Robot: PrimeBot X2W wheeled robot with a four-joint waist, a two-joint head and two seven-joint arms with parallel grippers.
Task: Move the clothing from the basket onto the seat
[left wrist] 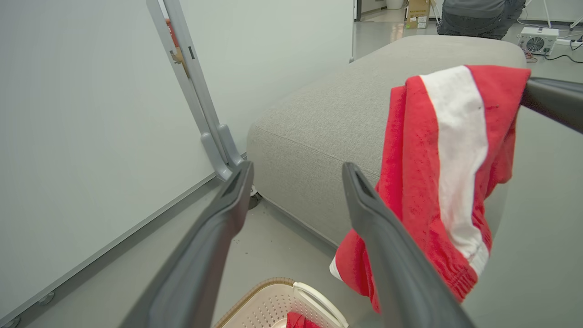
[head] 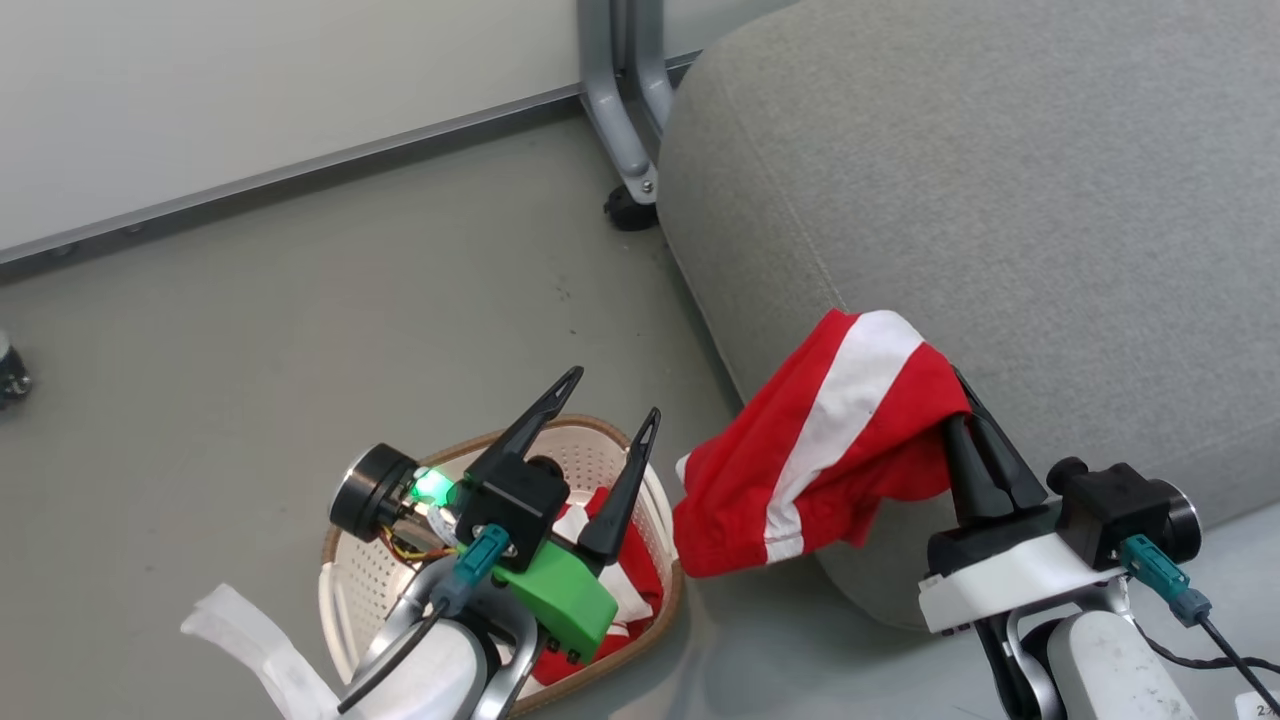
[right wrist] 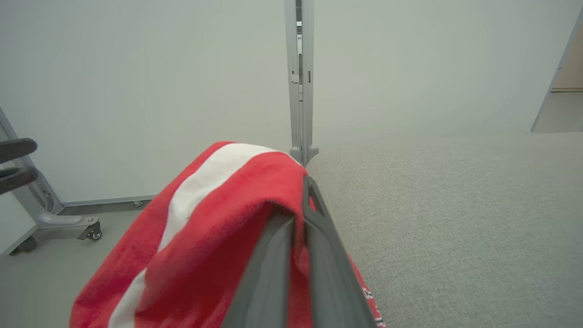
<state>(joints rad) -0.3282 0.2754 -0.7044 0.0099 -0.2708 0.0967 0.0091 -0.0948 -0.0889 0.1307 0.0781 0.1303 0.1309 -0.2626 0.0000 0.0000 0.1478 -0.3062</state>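
My right gripper (head: 962, 400) is shut on a red garment with a white stripe (head: 820, 440), which hangs in the air over the left front corner of the grey seat (head: 1000, 200). That garment (right wrist: 209, 218) drapes over my right fingers (right wrist: 314, 214), above the seat (right wrist: 455, 214). My left gripper (head: 612, 400) stands open and empty above the cream basket (head: 365, 580) on the floor. More red and white clothing (head: 630, 575) lies inside the basket. From the left wrist, the hanging garment (left wrist: 446, 173) shows beyond my open left gripper (left wrist: 296, 175), with the basket (left wrist: 273, 305) below.
A grey metal stand leg with a castor (head: 625, 130) stands on the floor by the seat's far left corner, against a white panel wall (head: 250, 90). A white strap (head: 250, 640) trails beside my left arm. A fan unit (left wrist: 537, 41) and a person (left wrist: 478, 16) are beyond the seat.
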